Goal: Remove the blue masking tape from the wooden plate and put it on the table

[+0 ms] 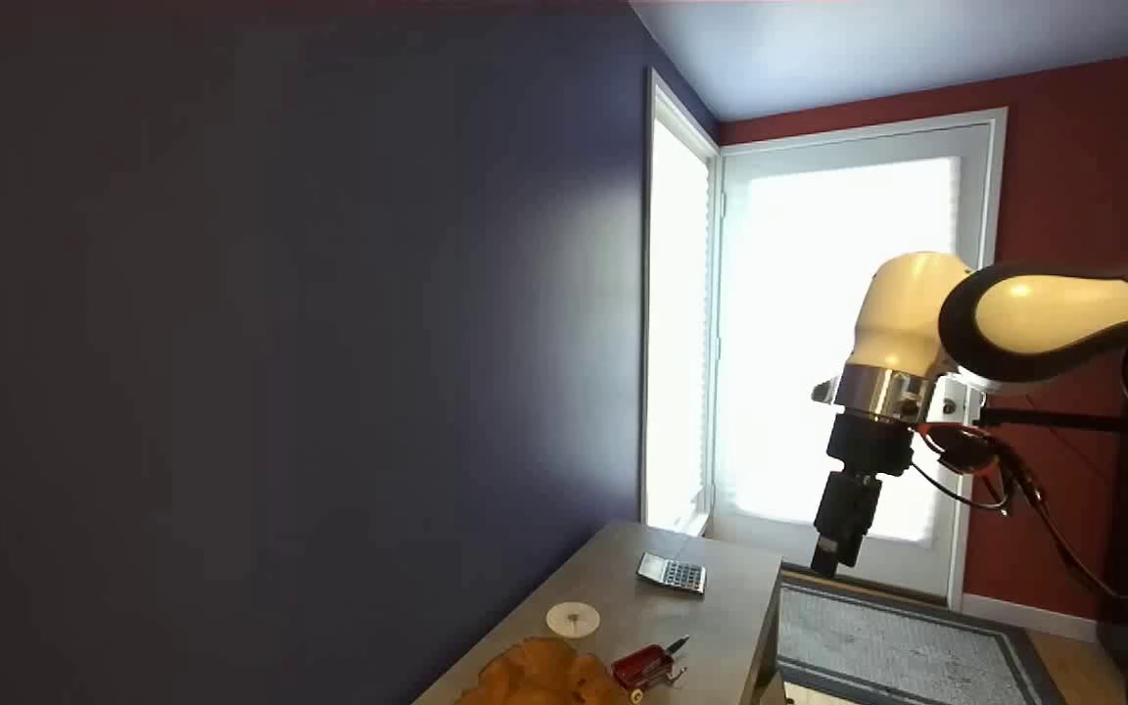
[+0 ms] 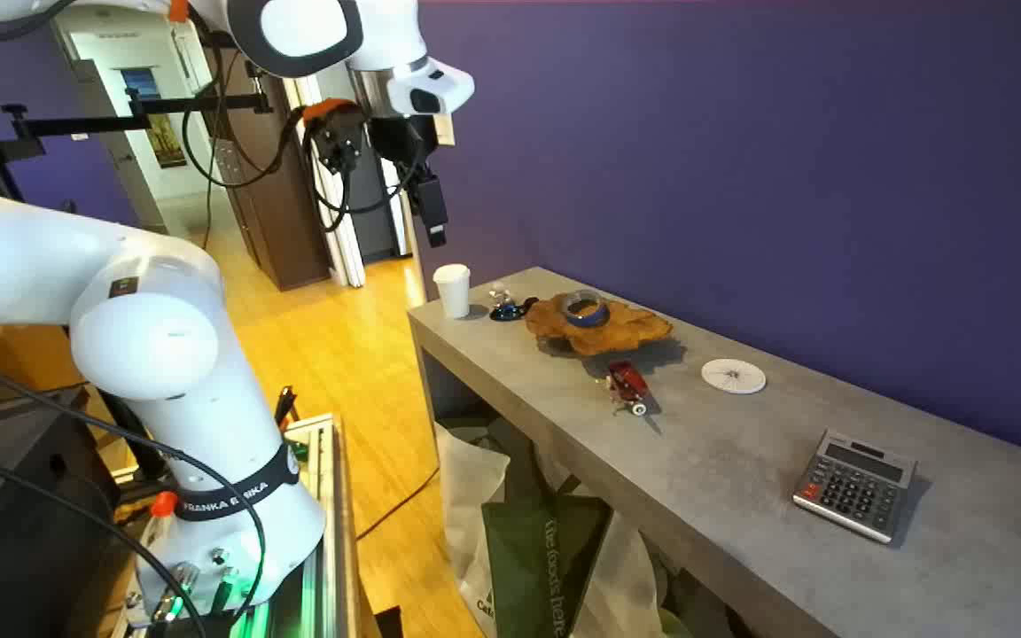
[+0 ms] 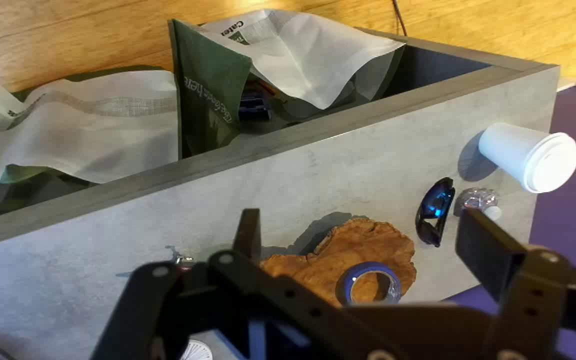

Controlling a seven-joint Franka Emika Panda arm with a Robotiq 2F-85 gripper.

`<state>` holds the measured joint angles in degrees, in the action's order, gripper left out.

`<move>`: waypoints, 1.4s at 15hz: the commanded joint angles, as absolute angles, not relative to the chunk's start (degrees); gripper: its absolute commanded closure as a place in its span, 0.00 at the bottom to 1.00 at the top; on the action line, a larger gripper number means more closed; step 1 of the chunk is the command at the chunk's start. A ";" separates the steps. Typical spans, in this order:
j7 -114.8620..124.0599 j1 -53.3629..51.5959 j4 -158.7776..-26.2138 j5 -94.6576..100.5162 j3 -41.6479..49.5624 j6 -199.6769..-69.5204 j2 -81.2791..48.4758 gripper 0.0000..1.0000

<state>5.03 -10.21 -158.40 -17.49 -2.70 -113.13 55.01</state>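
Note:
The roll of blue masking tape [image 2: 595, 316] lies on the brown, irregular wooden plate [image 2: 639, 330], and the tape also shows in the wrist view [image 3: 353, 277], partly cut off below by the gripper. The wooden plate shows at the bottom edge of an exterior view [image 1: 540, 676], where I cannot make out the tape. The plate stands on the grey table [image 2: 697, 452]. My gripper [image 3: 368, 240] is open and empty, its fingers wide apart in the wrist view. In both exterior views the gripper [image 1: 826, 560] [image 2: 437, 236] hangs high above table level, apart from the tape and plate.
A white cup [image 2: 453, 292], dark sunglasses [image 3: 435, 212] and a small clear object [image 3: 475, 198] are at one table end. A red toy [image 2: 627, 381], a white disc [image 2: 733, 377] and a calculator [image 2: 856, 483] lie further along. A purple wall [image 2: 741, 177] runs behind.

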 commanded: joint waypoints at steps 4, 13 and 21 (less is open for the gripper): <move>4.47 -9.36 -158.21 -18.09 -3.33 -112.76 55.00 0.00; 4.47 -9.36 -158.21 -18.08 -3.33 -112.76 55.00 0.00; 5.68 -12.73 -150.07 -19.26 -8.73 -113.25 46.78 0.00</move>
<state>5.03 -10.80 -155.71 -17.58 -5.65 -113.17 52.78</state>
